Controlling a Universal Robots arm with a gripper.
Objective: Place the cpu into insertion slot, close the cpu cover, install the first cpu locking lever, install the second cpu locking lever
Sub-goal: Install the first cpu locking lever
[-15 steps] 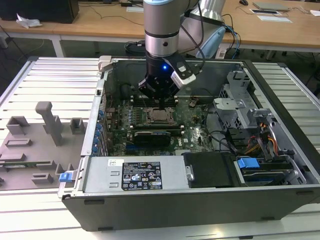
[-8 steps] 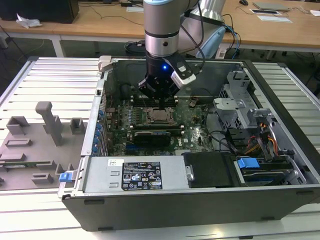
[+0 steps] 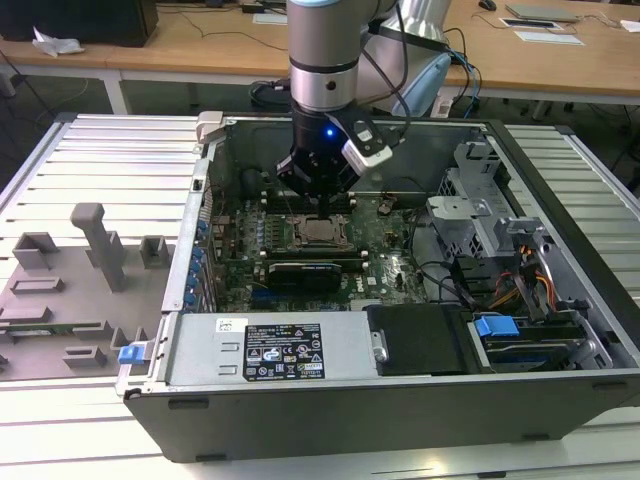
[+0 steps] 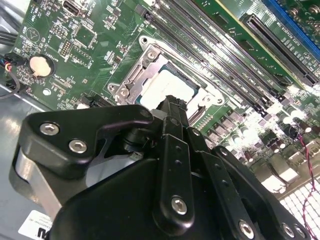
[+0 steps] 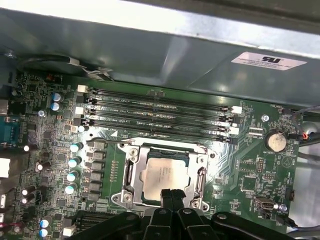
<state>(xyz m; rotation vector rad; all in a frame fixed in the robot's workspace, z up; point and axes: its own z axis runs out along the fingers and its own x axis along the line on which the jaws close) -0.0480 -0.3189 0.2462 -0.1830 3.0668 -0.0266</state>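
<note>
The cpu [image 5: 162, 172], a pale silver square, lies flat in the socket on the green motherboard. It also shows in the second wrist view as a pale patch [image 4: 165, 87] and in the exterior view [image 3: 318, 231] inside the open computer case. The cpu cover [image 5: 131, 167] is a metal frame lying down around the chip, with the chip showing through its window. A thin lever rod [image 5: 107, 142] runs along the socket's side by the memory slots. My gripper [image 5: 172, 194] hangs just above the socket's edge, fingers pressed together and holding nothing. It is also in the exterior view [image 3: 318, 200].
Memory slots [image 5: 160, 107] run beside the socket, with the case's metal wall [image 5: 150, 50] behind them. A coin battery [image 5: 275, 141] sits on the board. A power supply [image 3: 270, 350] and drive cage [image 3: 480, 200] stand inside the case. Grey fixture blocks [image 3: 95, 250] stand at the exterior view's left.
</note>
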